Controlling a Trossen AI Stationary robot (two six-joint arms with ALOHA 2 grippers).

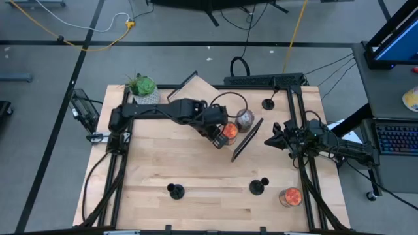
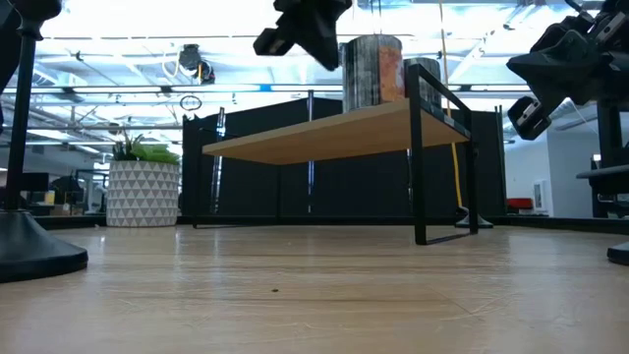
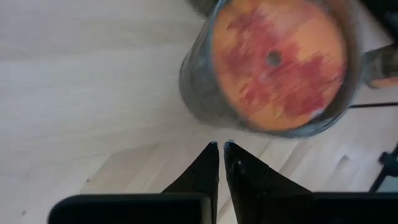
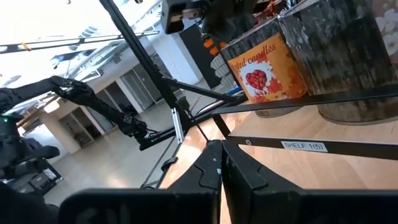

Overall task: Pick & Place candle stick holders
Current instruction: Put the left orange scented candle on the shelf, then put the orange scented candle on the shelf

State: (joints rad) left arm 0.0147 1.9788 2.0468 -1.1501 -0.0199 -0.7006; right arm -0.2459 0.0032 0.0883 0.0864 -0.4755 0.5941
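left end effector (image 1: 223, 135) pinched together, empty, above orange candle jar (image 1: 229, 132) on shelf (image 1: 247, 138); right end effector (image 1: 273, 139) together by table's right edge.

Even, bright light falls on the wooden table (image 1: 196, 170) from above, and shadows there are soft and faint. At table height the ceiling lights (image 2: 147, 29) blow out to white, leaving the shelf (image 2: 334, 133) and the arms as dark shapes. The candle jar (image 3: 273, 62) close under the left wrist is blurred. In the right wrist view the far room is washed pale with glare.
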